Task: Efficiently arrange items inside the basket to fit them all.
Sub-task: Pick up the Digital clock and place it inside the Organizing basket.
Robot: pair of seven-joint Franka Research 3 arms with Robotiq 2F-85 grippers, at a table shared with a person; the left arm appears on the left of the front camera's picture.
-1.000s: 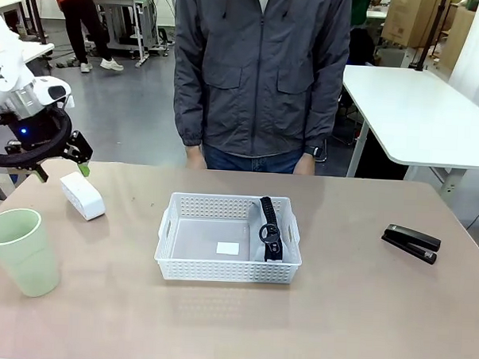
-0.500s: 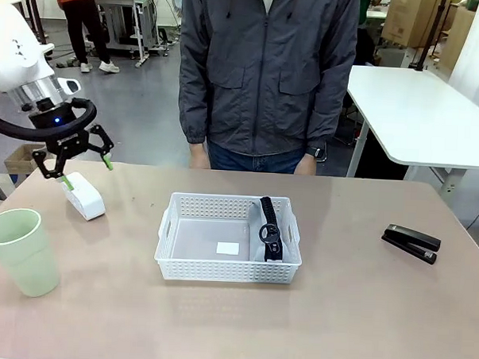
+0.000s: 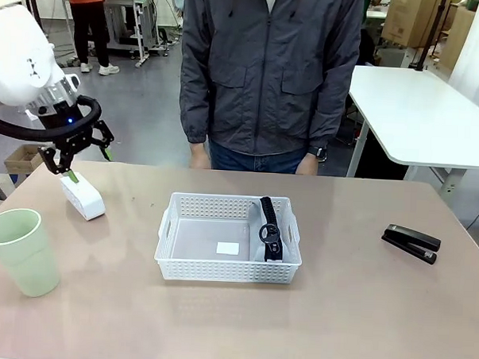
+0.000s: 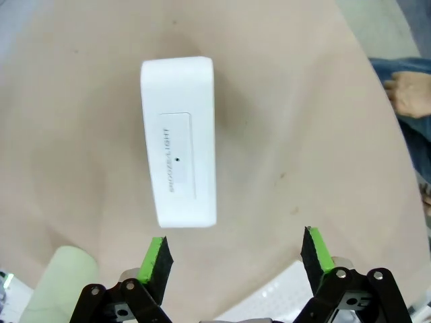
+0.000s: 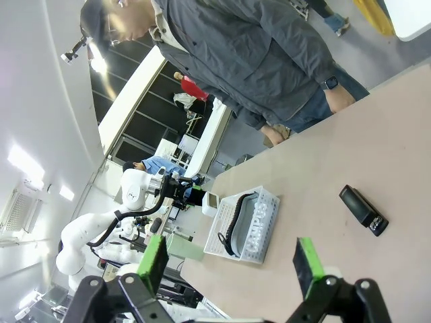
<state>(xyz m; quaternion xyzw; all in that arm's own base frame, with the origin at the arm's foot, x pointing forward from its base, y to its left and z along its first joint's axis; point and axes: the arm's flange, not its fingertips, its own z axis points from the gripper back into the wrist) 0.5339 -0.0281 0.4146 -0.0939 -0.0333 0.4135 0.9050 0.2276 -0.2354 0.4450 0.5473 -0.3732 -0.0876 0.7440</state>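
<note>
Beige surface (image 3: 337, 311): only the pouch (image 3: 269, 230) is in the basket (image 3: 219, 271); box (image 3: 83, 196), cup (image 3: 22, 251), stapler (image 3: 411, 242) lie outside. Left jaws open over the box, upper left; right jaws open too.

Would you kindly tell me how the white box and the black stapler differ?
The white box is pale and blocky; the black stapler is dark, low and slim. The box lies on the robot's left, near the open left gripper; the stapler lies far right. Both rest on the table, outside the basket.
</note>
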